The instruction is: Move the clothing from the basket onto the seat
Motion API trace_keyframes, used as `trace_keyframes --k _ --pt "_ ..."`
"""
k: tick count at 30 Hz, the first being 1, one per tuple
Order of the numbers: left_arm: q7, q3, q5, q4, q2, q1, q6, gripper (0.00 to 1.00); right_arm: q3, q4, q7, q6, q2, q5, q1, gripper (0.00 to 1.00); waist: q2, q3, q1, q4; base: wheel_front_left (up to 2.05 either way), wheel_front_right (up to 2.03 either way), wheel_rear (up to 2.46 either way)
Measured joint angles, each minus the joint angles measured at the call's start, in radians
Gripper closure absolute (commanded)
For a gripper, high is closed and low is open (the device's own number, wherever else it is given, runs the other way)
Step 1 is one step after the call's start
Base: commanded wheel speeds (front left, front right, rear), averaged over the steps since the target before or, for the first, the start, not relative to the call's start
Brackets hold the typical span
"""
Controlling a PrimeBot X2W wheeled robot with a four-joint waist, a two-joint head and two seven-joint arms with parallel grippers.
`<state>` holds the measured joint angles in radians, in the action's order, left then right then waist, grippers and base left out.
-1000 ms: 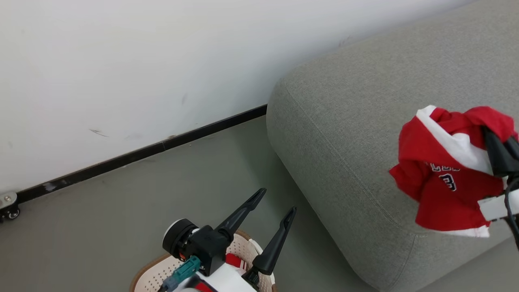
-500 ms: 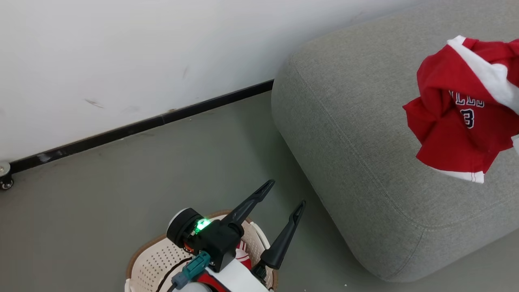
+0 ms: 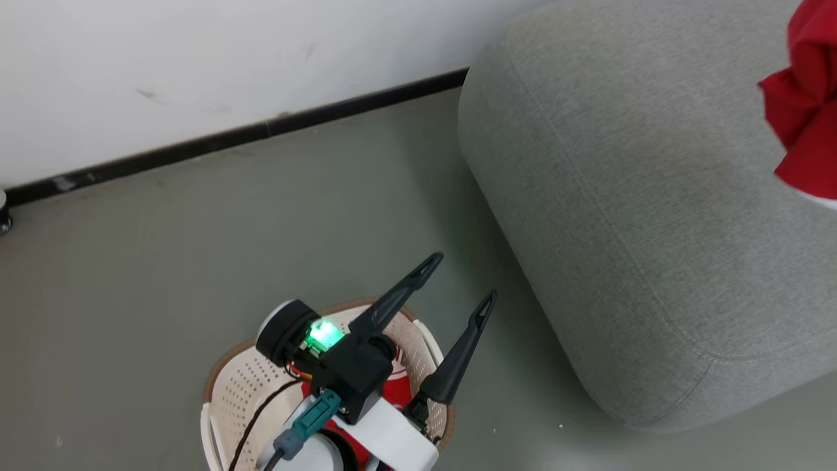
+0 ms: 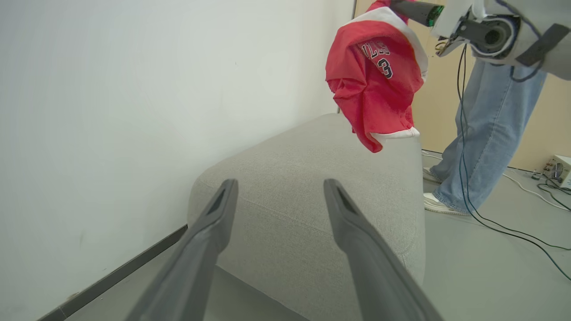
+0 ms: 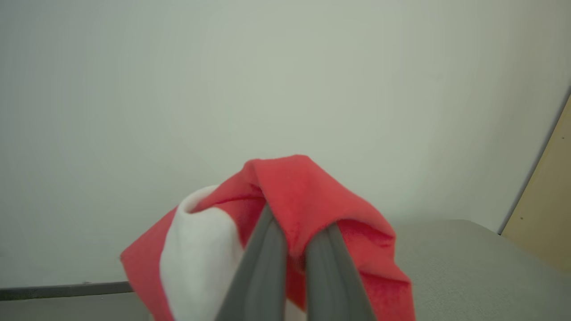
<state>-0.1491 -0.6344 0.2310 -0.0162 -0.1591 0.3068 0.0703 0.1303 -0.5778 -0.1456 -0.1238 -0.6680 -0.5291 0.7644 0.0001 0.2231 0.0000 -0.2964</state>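
Observation:
A red jersey (image 4: 374, 76) with white trim and a number hangs in the air above the grey seat (image 4: 312, 178). My right gripper (image 5: 298, 227) is shut on a bunched fold of the jersey (image 5: 290, 187). In the head view the jersey (image 3: 804, 131) shows at the right edge, over the seat (image 3: 621, 196). My left gripper (image 3: 460, 281) stands open and empty above the cream basket (image 3: 229, 392), beside the seat's near corner. More red clothing (image 3: 395, 389) lies in the basket, mostly hidden by my left wrist. The left gripper (image 4: 280, 187) points toward the seat.
A white wall with a black baseboard (image 3: 261, 131) runs behind the basket and the seat. A person's legs in jeans (image 4: 486, 133) stand past the far end of the seat. Cables (image 4: 513, 232) trail over the grey floor there.
The head camera has tilted down and shifted. The right gripper has carried the jersey up and to the right over the seat. The left gripper stays open above the basket.

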Motion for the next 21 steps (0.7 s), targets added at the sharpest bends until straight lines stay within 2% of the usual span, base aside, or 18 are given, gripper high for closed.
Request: trace_keyframes --k 11,17,21 --pt "0.04 -0.002 -0.05 0.078 -0.021 0.069 0.0 0.0 -0.096 -0.168 -0.024 -0.001 -0.041 0.008 0.089 1.0 0.0 0.104 0.0 0.04 0.0 0.0 0.0" --pt "0.061 -0.01 -0.063 0.124 -0.022 0.12 0.0 0.0 -0.18 -0.25 -0.066 -0.001 -0.068 0.077 0.143 1.0 0.0 0.174 0.0 0.061 0.0 0.0 0.0" --pt "0.063 -0.02 -0.072 0.143 -0.021 0.141 0.002 0.0 -0.196 -0.309 -0.076 -0.001 -0.063 0.113 0.142 1.0 0.0 0.214 0.0 0.071 0.0 0.0 0.0"
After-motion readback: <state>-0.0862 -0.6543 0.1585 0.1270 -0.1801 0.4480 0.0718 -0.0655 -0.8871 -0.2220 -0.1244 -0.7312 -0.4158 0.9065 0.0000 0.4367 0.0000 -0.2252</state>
